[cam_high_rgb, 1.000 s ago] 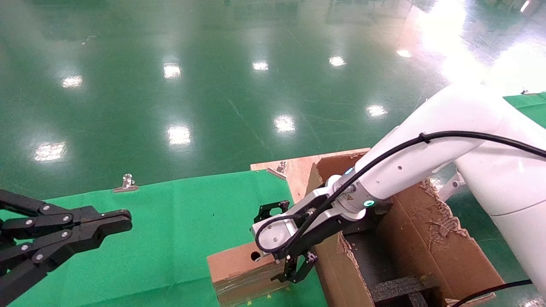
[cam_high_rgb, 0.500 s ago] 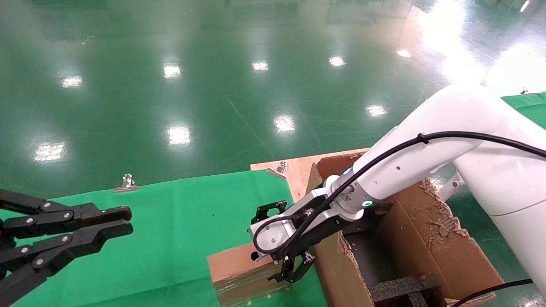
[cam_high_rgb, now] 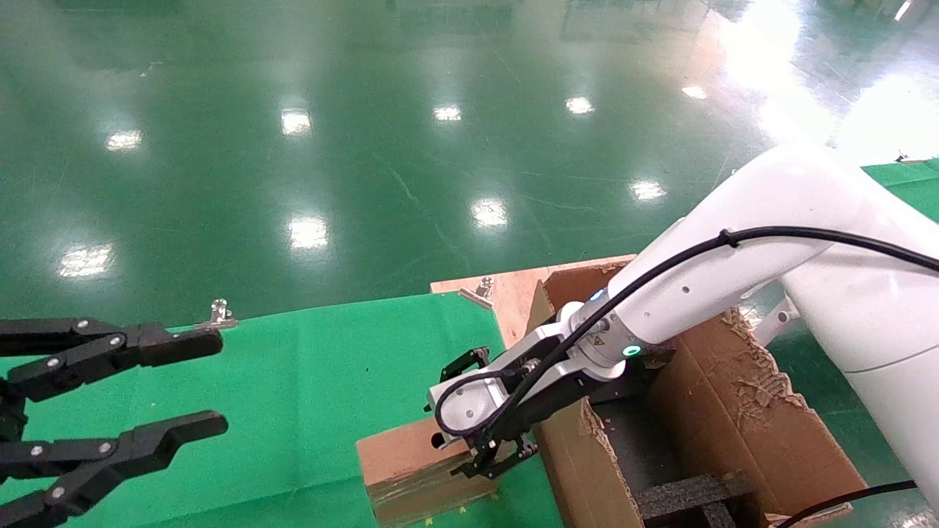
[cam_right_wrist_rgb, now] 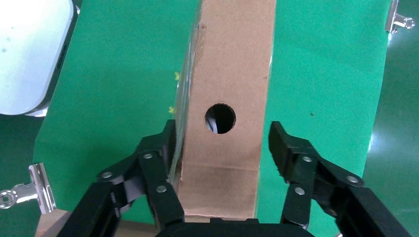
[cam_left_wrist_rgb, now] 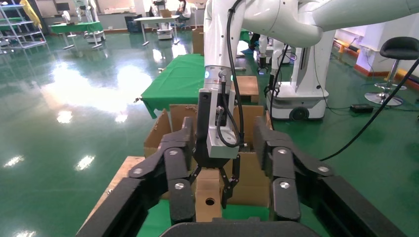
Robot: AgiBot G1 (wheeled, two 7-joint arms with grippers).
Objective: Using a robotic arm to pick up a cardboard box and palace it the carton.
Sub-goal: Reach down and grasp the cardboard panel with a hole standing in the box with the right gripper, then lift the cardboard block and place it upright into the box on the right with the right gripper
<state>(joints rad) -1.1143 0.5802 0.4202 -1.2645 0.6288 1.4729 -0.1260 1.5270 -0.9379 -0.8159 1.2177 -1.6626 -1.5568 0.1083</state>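
Right end effector [cam_high_rgb: 490, 456] released, fingers straddling the cardboard box [cam_high_rgb: 411, 462] with one finger touching a taped face, the other just clear. Box stands on edge on the green counter [cam_high_rgb: 308, 381], just beside the carton [cam_high_rgb: 733, 411]. Left end effector [cam_high_rgb: 198, 381] released, hanging well apart over the counter's left side.

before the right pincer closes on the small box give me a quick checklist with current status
1. Right pincer straddles the cardboard box, one finger on each broad side: ok.
2. Fingers closed on the box: not ok; one finger sits at the taped face, the other stands off with green cloth showing between.
3. Box standing on its edge on the cloth, round hole on the upper narrow side: ok.
4. Carton open, right beside the box: ok.
5. Room between the black foam inserts: cannot tell.
6. Left pincer open and well away from the box: ok.
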